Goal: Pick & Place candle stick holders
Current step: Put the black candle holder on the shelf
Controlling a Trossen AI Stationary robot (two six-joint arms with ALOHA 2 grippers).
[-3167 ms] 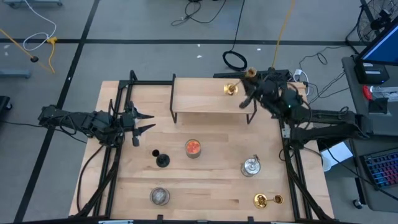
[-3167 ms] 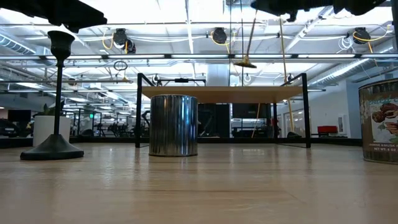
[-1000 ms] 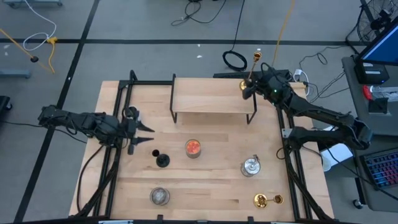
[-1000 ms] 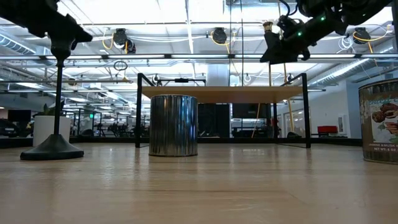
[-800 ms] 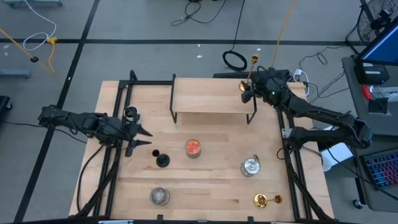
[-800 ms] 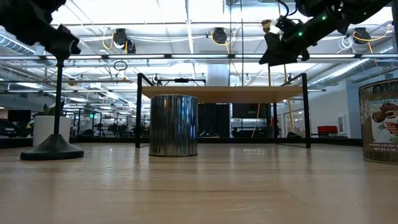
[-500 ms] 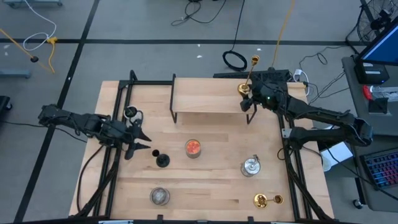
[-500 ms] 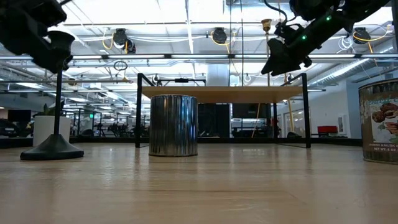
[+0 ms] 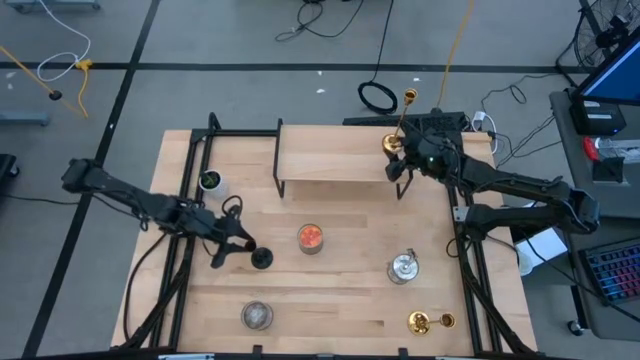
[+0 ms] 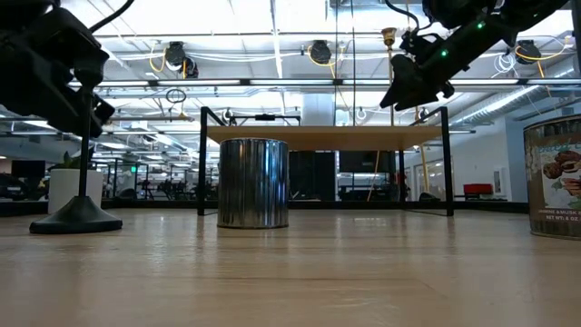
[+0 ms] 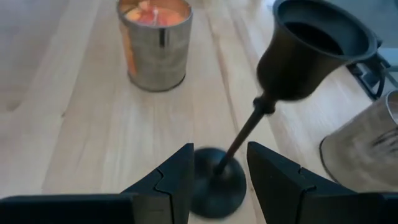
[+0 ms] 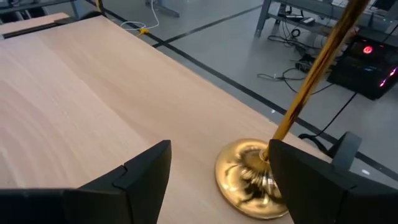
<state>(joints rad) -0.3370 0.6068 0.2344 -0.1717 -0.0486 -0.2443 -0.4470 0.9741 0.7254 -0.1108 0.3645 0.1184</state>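
The black candle stick holder (image 9: 260, 257) stands upright on its round base (image 11: 217, 184) on the table. My left gripper (image 9: 238, 247) is open just left of it; its fingers (image 11: 177, 180) flank the base and stem without touching. One gold holder (image 9: 392, 143) stands by its base on the wooden shelf (image 9: 330, 155) at the far right corner. My right gripper (image 9: 398, 167) is open just near of it, the base (image 12: 249, 177) ahead between the fingers. A second gold holder (image 9: 430, 321) stands at the table's near right.
A tin with an orange candle (image 9: 311, 237) stands mid-table and a silver tin (image 9: 257, 315) near the front edge. A metal tin with a printed label is at the right and a small white cup (image 9: 211, 181) at the left. The shelf's black legs (image 9: 279, 185) rise from the table.
My left gripper has gone toward the table's near edge, up to the black holder. My right gripper has drawn back a little toward the near edge from the gold holder, which stays upright on the shelf.
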